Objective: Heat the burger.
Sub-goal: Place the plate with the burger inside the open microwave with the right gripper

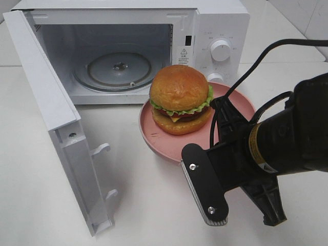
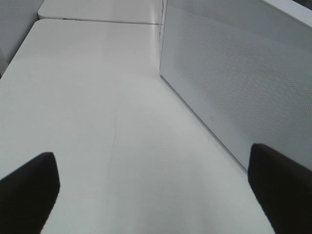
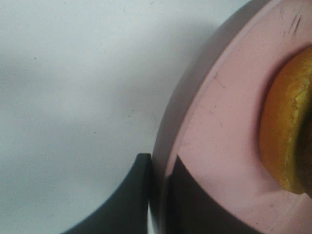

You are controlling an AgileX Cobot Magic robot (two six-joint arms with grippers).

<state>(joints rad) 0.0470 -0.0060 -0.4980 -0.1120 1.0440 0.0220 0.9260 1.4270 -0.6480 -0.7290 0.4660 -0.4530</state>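
Note:
The burger [image 1: 180, 100], with golden buns, lettuce and cheese, stands on a round pink plate [image 1: 163, 146] just in front of the open microwave [image 1: 120, 64]. My right gripper [image 1: 215, 103] is shut on the plate's right rim. In the right wrist view the gripper [image 3: 158, 165] pinches the plate's rim [image 3: 214, 136], one finger above it and one below. The bun's edge [image 3: 285, 131] shows beside it. My left gripper [image 2: 153, 195] is open and empty over bare table, next to the microwave's open door. It does not show in the high view.
The microwave door [image 1: 51, 118] swings out to the left and its latch hooks face the plate. The glass turntable [image 1: 119, 66] lies inside the cavity. The control knob [image 1: 220, 50] is on the right panel. White table [image 1: 148, 205] spreads in front.

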